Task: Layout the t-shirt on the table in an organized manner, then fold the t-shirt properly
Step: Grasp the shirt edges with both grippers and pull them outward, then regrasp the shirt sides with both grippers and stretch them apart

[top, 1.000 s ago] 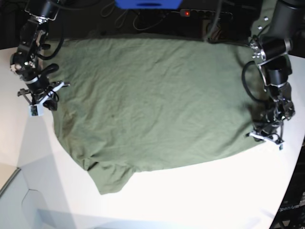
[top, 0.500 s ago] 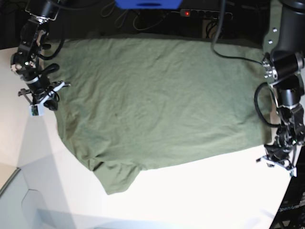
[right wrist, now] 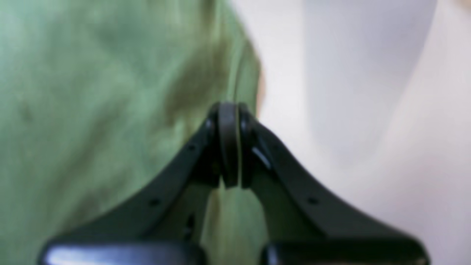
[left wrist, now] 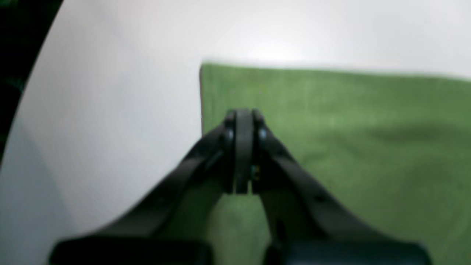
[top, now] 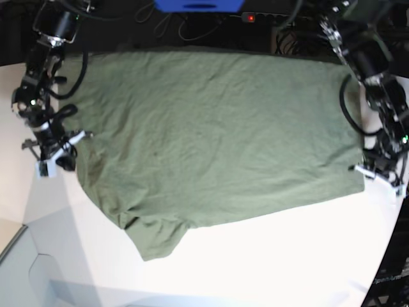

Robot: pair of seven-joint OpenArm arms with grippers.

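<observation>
The olive t-shirt (top: 211, 134) lies spread wide on the white table (top: 268, 268), with one sleeve sticking out at the lower left. My right gripper (top: 56, 153) is at the shirt's left edge. In the right wrist view it (right wrist: 228, 106) is shut, and a crease of the fabric (right wrist: 92, 110) runs into its tips. My left gripper (top: 374, 178) sits at the shirt's lower right corner. The left wrist view shows it (left wrist: 241, 112) shut over flat cloth (left wrist: 331, 147) just behind the corner, with no fabric visibly pinched.
A power strip with a red light (top: 275, 18) and cables lie behind the table's far edge, beside a blue object (top: 198, 5). The table's curved edge (top: 386, 256) runs close to my left gripper. A lower grey surface (top: 32, 275) is at the bottom left.
My left gripper swung out past the shirt's right corner, the shirt's right side spreading rightward, then came back onto the edge. My right gripper shifted slightly down.
</observation>
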